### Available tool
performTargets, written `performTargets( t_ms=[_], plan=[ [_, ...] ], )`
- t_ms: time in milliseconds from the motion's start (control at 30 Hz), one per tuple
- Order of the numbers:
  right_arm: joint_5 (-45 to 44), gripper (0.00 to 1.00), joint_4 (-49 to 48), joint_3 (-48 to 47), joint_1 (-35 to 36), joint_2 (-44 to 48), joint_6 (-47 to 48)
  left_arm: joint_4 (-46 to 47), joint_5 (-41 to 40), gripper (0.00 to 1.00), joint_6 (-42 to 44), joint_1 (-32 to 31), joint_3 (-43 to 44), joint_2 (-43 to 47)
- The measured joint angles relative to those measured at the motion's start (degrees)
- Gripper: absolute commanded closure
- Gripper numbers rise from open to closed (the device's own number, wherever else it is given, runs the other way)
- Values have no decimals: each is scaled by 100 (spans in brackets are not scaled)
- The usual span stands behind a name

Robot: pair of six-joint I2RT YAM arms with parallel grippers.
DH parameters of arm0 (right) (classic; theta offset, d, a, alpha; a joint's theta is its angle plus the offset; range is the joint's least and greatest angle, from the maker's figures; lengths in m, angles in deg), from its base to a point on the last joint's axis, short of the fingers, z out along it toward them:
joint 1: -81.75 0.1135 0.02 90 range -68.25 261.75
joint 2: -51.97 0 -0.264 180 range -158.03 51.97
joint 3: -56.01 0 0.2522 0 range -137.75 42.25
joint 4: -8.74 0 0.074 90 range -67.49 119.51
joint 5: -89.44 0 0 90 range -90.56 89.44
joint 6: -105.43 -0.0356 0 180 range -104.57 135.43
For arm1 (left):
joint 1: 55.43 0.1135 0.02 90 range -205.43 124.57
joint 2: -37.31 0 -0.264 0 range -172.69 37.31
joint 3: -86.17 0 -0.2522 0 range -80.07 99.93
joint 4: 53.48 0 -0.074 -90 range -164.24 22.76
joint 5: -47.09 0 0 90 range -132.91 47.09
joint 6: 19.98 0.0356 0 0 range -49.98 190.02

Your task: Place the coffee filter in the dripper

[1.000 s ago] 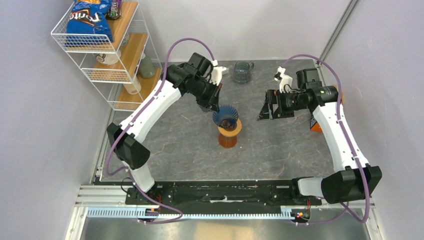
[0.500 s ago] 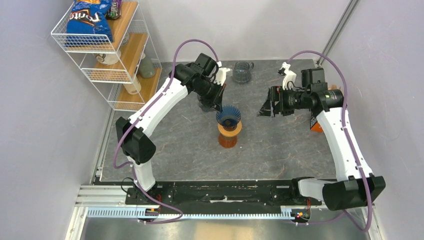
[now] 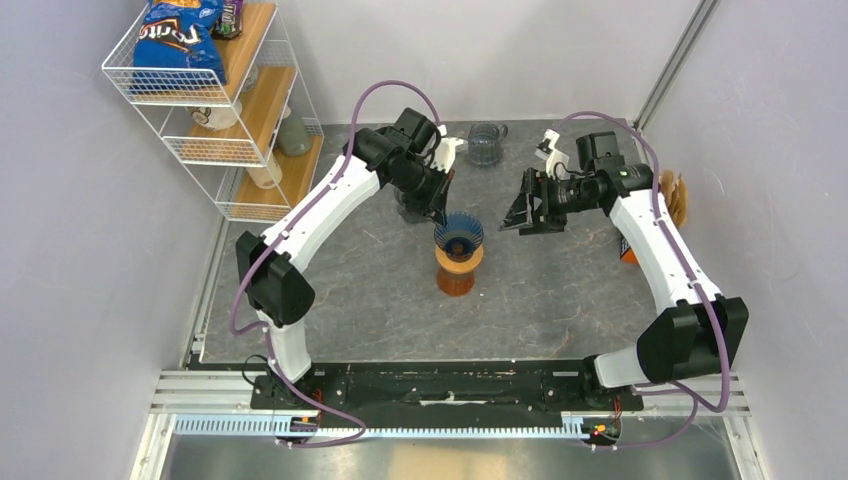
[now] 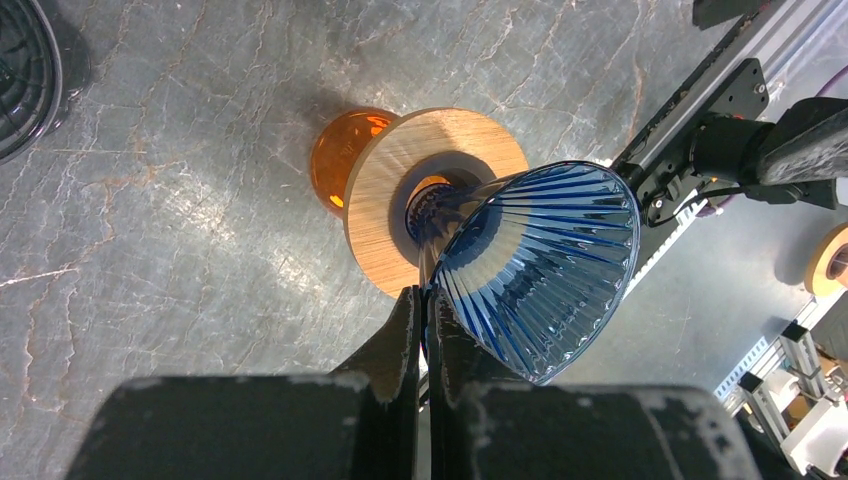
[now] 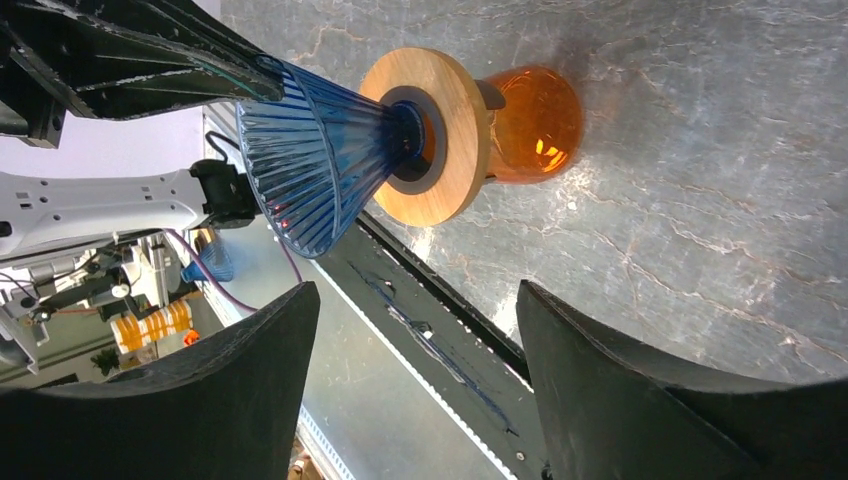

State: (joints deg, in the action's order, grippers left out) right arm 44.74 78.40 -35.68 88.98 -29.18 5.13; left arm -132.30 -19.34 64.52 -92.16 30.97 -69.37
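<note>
Your left gripper [image 4: 422, 295] is clenched on the rim of the blue ribbed glass dripper [image 4: 540, 270]. Its 2 fingers are pressed almost together with the thin wall between them. The dripper sits in a wooden collar [image 4: 400, 180] on top of an orange glass carafe [image 4: 340, 160], near the middle of the table. Your right gripper [image 5: 418, 290] hangs near the dripper on its right, released and spread wide. By the right wall, beside that arm, stands a tan ruffled stack of what look like coffee filters [image 3: 676, 198], too small to be sure.
</note>
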Motion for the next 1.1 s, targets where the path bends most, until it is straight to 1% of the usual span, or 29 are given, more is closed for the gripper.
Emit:
performTargets(
  t_ms=[300, 467, 600, 833, 1000, 1100],
  plan=[
    [-24, 26, -275, 68, 476, -166, -195, 2, 46, 98, 0, 0, -2, -149],
    [-70, 30, -374, 94, 533, -315, -227, 42, 52, 98, 0, 0, -57, -221],
    [-83, 32, -501, 175, 610, -415, -315, 90, 57, 98, 0, 2, -105, -221],
    [-70, 38, -728, 328, 800, -531, -501, 190, 81, 98, 0, 2, -197, -199],
    [-9, 46, -879, 407, 828, -592, -612, 251, 122, 98, -2, 2, -249, -181],
    [76, 49, -957, 466, 833, -592, -675, 295, 160, 98, -2, 2, -297, -157]
  ],
)
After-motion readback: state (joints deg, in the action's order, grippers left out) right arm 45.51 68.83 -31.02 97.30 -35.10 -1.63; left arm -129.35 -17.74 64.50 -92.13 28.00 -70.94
